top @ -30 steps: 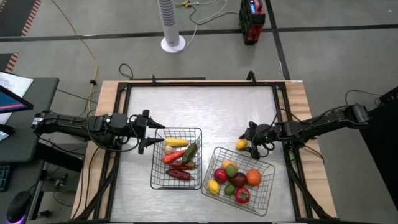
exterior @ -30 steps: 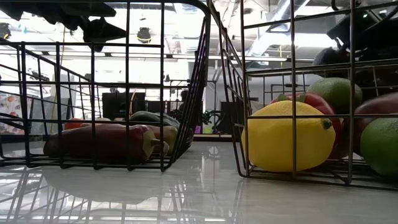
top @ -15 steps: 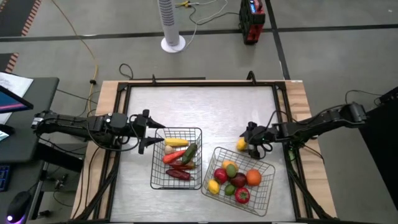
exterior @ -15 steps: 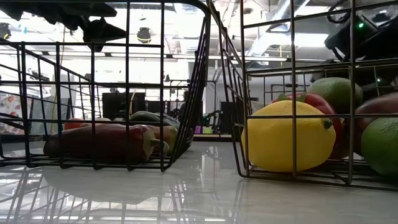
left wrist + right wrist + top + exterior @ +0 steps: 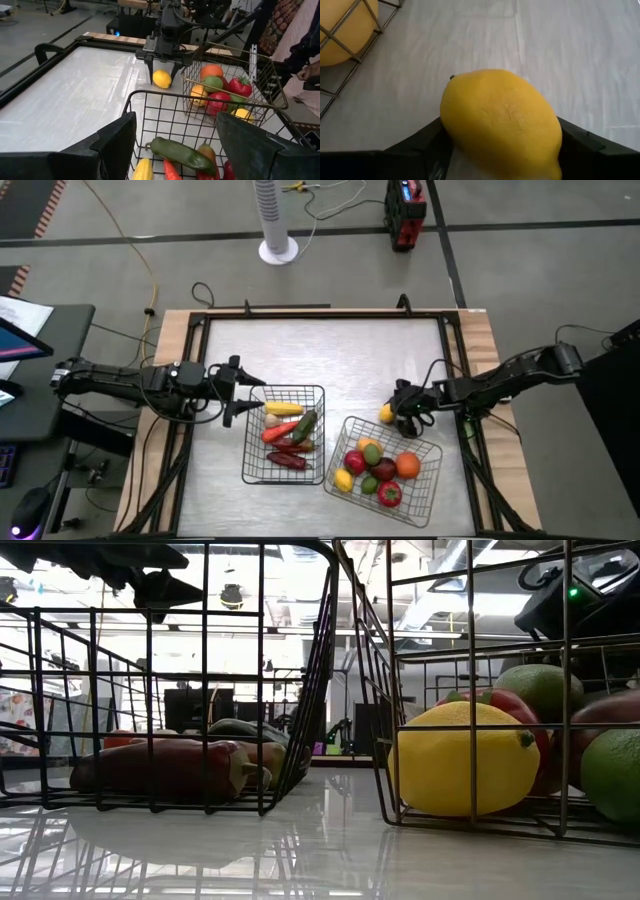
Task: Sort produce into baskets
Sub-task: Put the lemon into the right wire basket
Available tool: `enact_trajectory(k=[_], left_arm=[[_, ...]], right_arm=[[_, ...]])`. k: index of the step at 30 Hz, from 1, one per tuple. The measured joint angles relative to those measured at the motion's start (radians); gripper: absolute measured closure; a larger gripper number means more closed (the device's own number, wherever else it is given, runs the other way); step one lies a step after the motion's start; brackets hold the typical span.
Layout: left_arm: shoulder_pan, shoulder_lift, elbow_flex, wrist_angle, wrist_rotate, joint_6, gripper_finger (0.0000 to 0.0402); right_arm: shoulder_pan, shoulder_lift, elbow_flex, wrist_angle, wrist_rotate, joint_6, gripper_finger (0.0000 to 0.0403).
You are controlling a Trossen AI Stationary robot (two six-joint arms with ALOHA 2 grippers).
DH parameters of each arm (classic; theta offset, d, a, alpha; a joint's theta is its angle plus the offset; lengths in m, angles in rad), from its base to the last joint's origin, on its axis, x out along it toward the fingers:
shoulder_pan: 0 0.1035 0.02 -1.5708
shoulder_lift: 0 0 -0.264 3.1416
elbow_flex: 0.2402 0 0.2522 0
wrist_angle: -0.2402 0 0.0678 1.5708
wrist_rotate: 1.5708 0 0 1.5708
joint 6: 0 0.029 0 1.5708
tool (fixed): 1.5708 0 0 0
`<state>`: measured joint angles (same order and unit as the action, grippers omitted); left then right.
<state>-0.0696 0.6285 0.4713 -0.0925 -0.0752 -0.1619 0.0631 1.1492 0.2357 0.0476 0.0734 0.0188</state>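
Note:
A yellow lemon [image 5: 386,413] lies on the table just past the far-left corner of the right basket [image 5: 432,480], which holds round fruits. My right gripper [image 5: 392,413] is shut on the lemon, which fills the right wrist view [image 5: 502,120]. The left wrist view also shows this gripper [image 5: 162,79]. The left basket [image 5: 322,432] holds long pieces: a corn cob [image 5: 283,409], a green one [image 5: 305,425], red and maroon ones. My left gripper [image 5: 252,398] is open and empty above that basket's far-left rim. My right gripper pinches the lemon between its two fingers, one on each side [image 5: 451,125]. The fingers slant down at it from the table's right side. In the left wrist view the lemon's underside [image 5: 161,86] seems to rest on the table.
The two wire baskets stand side by side in the near half of the table, the right one turned askew. A raised dark frame [image 5: 320,317] runs round the table. The far half of the tabletop [image 5: 320,355] is bare. A person's sleeve [image 5: 310,45] shows beyond the table's right side.
My right arm has shifted a little toward the table's left over the lemon. The lemon has stayed where it was on the table.

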Motion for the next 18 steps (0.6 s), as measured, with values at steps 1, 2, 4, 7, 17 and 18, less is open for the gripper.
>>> enact_trajectory(k=[1,2,4,7,17,18], left_arm=[[0.000,0.000,0.000,0.000,-0.001,0.000,0.0139],[0.000,0.000,0.000,0.000,-0.003,0.000,0.0139],[0.000,0.000,0.000,0.000,-0.003,0.000,0.0139],[0.000,0.000,0.000,0.000,-0.003,0.000,0.0139],[0.000,0.000,0.000,-0.004,-0.003,-0.006,0.0139],[0.000,0.000,0.000,-0.004,-0.003,-0.010,0.0139]], right_arm=[[0.000,0.000,0.000,0.002,0.000,-0.002,0.0108],[0.000,0.000,-0.001,0.002,0.000,-0.003,0.0111],[0.000,0.000,-0.001,0.003,0.000,-0.005,0.0113],[0.000,-0.006,0.004,-0.006,0.006,-0.027,0.0114],[-0.022,-0.066,0.110,-0.143,0.294,-0.166,0.0116],[-0.028,-0.072,0.123,-0.154,0.343,-0.179,0.0116]])
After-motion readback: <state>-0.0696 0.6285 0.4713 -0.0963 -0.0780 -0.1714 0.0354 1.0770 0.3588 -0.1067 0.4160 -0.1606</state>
